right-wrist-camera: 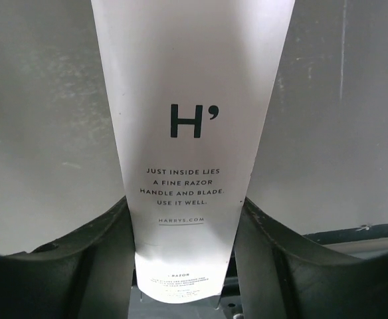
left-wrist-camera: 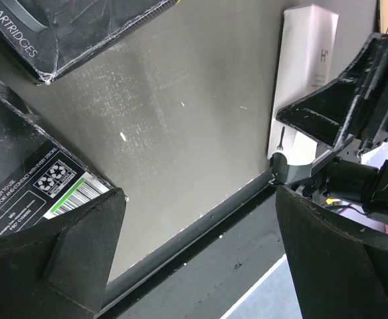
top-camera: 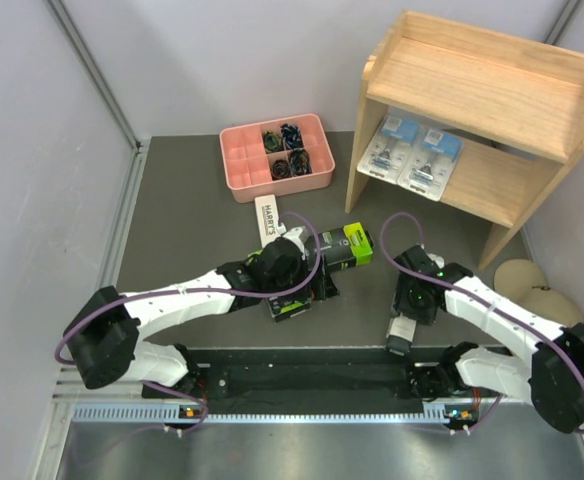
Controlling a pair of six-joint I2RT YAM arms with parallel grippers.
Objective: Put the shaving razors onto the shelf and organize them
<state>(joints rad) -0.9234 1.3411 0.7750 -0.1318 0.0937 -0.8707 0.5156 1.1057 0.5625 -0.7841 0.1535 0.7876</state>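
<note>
- Pale wood shelf (top-camera: 492, 80) stands at the far right of the dark mat (top-camera: 182, 220), with two blister packs (top-camera: 412, 155) side by side on its lower tier and the top tier bare. A second white box (top-camera: 270, 218) lies near the pink tray (top-camera: 247, 165). Two black boxes (top-camera: 350, 245) sit close around the left gripper (top-camera: 312, 280). Grey wall panels close in on both sides.
- From the left wrist, that gripper's jaws gape wide over bare mat with nothing between them. The slim white box (left-wrist-camera: 307, 60) lies flat, the other arm's tool set over its near end.
- From the right wrist, the right gripper (right-wrist-camera: 186, 212) looks clenched on the slim white box, a pad against each long side.
- The hold sits near one end, so I'd expect the far end to droop. Lift slowly and keep it level.
- The smooth card may slip, so check that it comes up with the fingers.
- Going in, clear the shelf's side panel and raised lip, and set it square to the blister packs.
</note>
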